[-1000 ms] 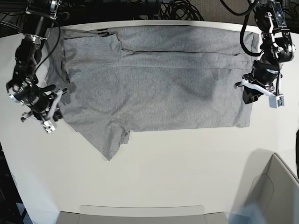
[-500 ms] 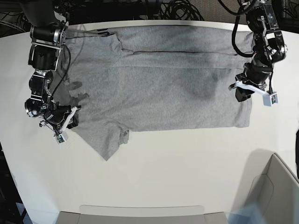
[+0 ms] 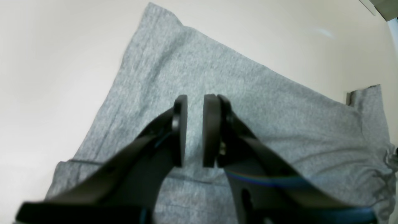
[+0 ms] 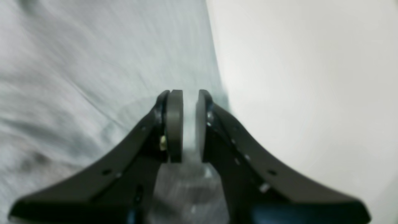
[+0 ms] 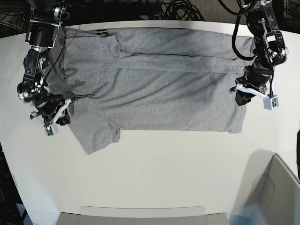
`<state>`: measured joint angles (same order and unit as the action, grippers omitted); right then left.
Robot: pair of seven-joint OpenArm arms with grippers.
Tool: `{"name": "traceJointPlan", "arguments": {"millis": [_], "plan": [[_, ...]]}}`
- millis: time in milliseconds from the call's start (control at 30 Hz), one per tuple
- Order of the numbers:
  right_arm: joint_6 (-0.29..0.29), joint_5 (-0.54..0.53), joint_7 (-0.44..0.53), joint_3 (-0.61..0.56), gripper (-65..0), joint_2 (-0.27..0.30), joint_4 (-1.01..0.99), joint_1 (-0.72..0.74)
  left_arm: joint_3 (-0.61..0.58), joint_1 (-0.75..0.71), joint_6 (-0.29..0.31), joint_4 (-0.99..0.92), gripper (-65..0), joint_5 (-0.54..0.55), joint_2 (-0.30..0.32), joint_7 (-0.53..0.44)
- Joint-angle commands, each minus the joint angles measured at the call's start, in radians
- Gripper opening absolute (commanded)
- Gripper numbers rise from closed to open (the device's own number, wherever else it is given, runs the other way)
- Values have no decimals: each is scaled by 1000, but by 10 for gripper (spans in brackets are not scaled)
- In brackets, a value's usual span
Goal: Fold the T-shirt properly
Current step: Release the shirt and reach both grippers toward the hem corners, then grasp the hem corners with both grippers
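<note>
So the T-shirt (image 5: 154, 79) is spread flat across the upper half of the base view on the white table (image 5: 154, 168), plain grey side up, with a long fold line seen running across the top part. One sleeve is stuck out toward the lower left, and the hem edge is lined up at the right.

The left gripper (image 5: 243, 96) is parked at the right edge of the base view, right over the shirt's lower right corner. In the left wrist view (image 3: 195, 130) the jaws are seen slightly parted, with a narrow gap between the pads and grey fabric visible through it. Nothing is pinched there as far as can be told; the shirt is just seen lying below.

The right gripper (image 5: 58, 115) is found at the left of the base view, by the sleeve. In the right wrist view (image 4: 186, 126) its jaws are also held only a little apart, over the shirt's edge where cloth meets table. That view is blurred, so whether cloth is caught between them can't be told.
</note>
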<state>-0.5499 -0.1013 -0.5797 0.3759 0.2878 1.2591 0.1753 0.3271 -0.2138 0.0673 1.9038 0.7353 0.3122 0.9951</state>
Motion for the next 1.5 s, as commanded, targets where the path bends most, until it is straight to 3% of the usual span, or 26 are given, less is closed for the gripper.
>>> {"name": "traceJointPlan", "arguments": {"millis": [0,133,233,367,567,667,900,1167,1467], "plan": [[6,-19,37,-4,-548,20,31,62,2,3,-1,13,-563,10,9,-12],[6,-21,-53,-88,-477,67,-48,195,2,0,-1,13,-562,10,9,-12],[4,-22,-38,-162,-438,80,-221,312,2,0,-1,13,-562,10,9,-12],[4,-21,112,-254,-451,80,-456,421,2,6,-1,-8,-562,10,3,-12],[6,-21,312,-268,-499,80,-743,525,2,6,1,-53,-562,11,5,-12],[11,-19,361,-268,-499,80,-773,536,2,6,1,-56,-562,11,5,-14],[9,-8,373,-271,-498,81,-777,547,2,27,1,-57,-562,11,3,-14],[12,203,513,-269,-498,55,-893,570,2,41,1,-85,-562,14,3,-12],[12,206,557,-269,-498,51,-901,573,2,41,1,-85,-562,16,3,-12]]}}
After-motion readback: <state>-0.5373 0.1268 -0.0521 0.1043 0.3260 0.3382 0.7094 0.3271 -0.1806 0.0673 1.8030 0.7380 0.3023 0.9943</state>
